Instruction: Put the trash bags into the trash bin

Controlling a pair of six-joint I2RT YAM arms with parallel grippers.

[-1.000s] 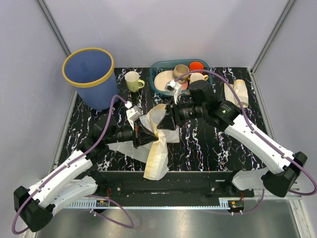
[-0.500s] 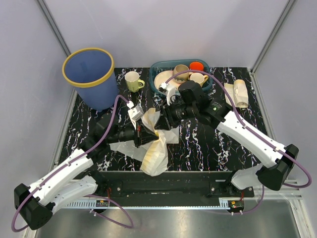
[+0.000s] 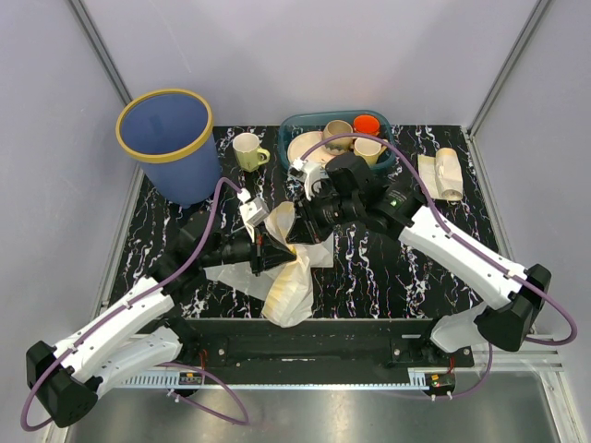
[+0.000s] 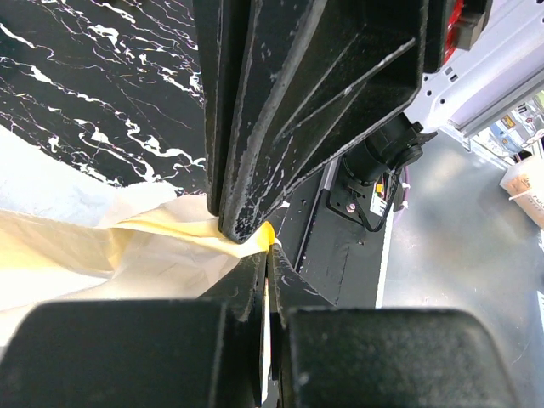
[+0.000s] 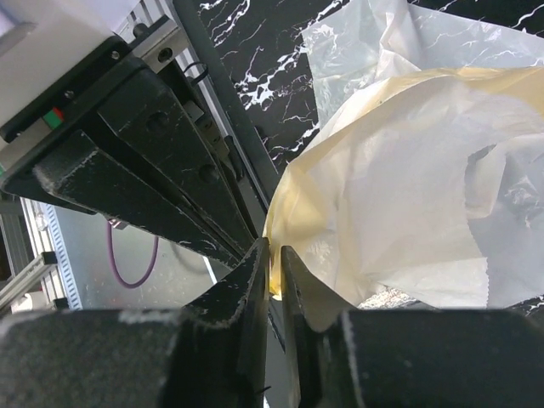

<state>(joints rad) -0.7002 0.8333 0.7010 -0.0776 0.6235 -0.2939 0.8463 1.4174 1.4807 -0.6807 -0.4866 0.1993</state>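
The large cream trash bag (image 3: 292, 281) hangs crumpled between both grippers over the front middle of the black marble table. My left gripper (image 3: 271, 252) is shut on a thin fold of it (image 4: 102, 255). My right gripper (image 3: 299, 227) meets it tip to tip and is closing on the same bag's edge (image 5: 399, 195); the left fingers (image 5: 144, 183) show beside it. A small pale bundle of bags (image 3: 441, 173) lies at the back right. The blue trash bin (image 3: 168, 140) with its yellow rim stands at the back left, apart from both grippers.
A teal basket (image 3: 294, 125) with mugs, a cream plate and an orange cup stands at the back middle, right behind the right wrist. A pale green mug (image 3: 247, 151) stands beside the bin. A clear film sheet (image 3: 226, 274) lies under the left gripper.
The right arm has moved only a little left and down, and its gripper has nearly closed. The bag has bunched up and shifted a little left. The left arm has barely moved.
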